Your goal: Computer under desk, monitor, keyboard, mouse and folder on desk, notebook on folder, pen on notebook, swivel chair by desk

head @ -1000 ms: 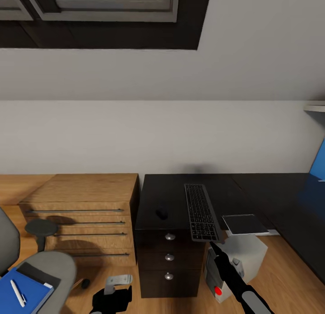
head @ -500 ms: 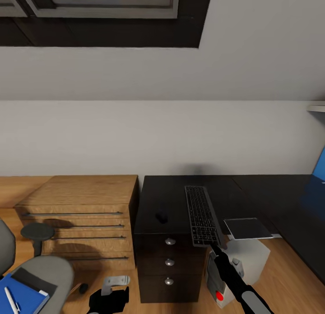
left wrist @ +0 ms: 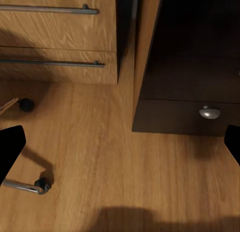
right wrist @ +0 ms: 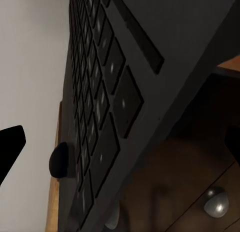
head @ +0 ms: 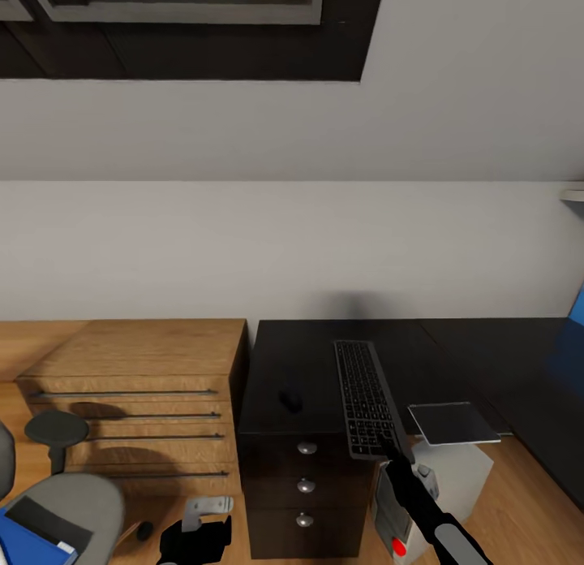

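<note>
Your right tool [head: 389, 454] sits at the near end of the keyboard [head: 362, 395], its dark fingers raised to the overhanging edge; whether they pinch the keyboard you cannot tell, though in the right wrist view the keyboard [right wrist: 107, 99] runs close between spread fingertips. Your left tool [head: 199, 541] hangs low over the wooden floor [left wrist: 100, 152] with its fingers wide apart and nothing between them. The keyboard lies lengthwise on the black desk [head: 300, 362], its near end jutting past the front edge above the drawers. The mouse [head: 290, 400] rests on the desk just left of it. The computer [head: 442, 484] stands on the floor beside the drawers. The swivel chair [head: 65, 504] carries the blue folder [head: 20, 549] and the notebook [head: 49, 523].
</note>
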Robot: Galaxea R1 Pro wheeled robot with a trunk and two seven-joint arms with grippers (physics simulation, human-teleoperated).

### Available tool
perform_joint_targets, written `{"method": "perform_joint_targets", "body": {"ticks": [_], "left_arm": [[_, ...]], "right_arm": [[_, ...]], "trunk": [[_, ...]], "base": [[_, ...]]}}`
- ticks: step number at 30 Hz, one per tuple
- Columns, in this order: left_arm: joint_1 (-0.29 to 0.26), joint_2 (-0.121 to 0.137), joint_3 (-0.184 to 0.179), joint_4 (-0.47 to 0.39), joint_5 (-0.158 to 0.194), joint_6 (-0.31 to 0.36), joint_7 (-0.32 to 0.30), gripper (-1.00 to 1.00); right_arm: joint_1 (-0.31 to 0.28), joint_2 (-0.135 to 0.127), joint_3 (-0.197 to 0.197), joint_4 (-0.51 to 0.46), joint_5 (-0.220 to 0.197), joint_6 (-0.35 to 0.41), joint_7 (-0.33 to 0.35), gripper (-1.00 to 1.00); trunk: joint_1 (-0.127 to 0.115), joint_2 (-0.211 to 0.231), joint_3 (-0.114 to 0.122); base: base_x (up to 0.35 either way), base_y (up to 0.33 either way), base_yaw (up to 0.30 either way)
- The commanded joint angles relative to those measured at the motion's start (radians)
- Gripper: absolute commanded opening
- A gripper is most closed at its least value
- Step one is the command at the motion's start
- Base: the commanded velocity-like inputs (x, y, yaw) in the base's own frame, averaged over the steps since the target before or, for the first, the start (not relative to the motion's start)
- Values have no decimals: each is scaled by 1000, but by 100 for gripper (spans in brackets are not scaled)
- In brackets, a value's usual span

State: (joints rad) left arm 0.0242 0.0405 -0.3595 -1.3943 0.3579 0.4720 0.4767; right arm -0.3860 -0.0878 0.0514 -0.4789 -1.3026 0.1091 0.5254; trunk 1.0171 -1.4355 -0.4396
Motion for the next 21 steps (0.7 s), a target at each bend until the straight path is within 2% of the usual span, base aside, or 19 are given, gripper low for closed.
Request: {"method": "perform_joint_targets", "body": {"ticks": [1, 8, 9, 21], "left_arm": [[0, 1, -3, -2, 11, 1, 10, 100], [0, 0, -3, -2, 12, 6, 10, 100], [0, 0, -3, -2, 12, 6, 10, 100], [0, -1, -2, -2, 13, 7, 10, 100]], "right_arm": [[-1, -1, 5, 0, -11, 3, 2, 100], [-1, -1, 5, 0, -11, 3, 2, 100], [-1, -1, 5, 0, -11, 3, 2, -100], [-1, -3, 4, -1, -11, 2, 2, -100]], "trunk": [[0, -1, -1], [0, -1, -1], [0, -1, -1], [-4, 6, 2]], "base": [[148, 56, 0], [114, 39, 0], [9, 3, 0], [2, 1, 0]]}}
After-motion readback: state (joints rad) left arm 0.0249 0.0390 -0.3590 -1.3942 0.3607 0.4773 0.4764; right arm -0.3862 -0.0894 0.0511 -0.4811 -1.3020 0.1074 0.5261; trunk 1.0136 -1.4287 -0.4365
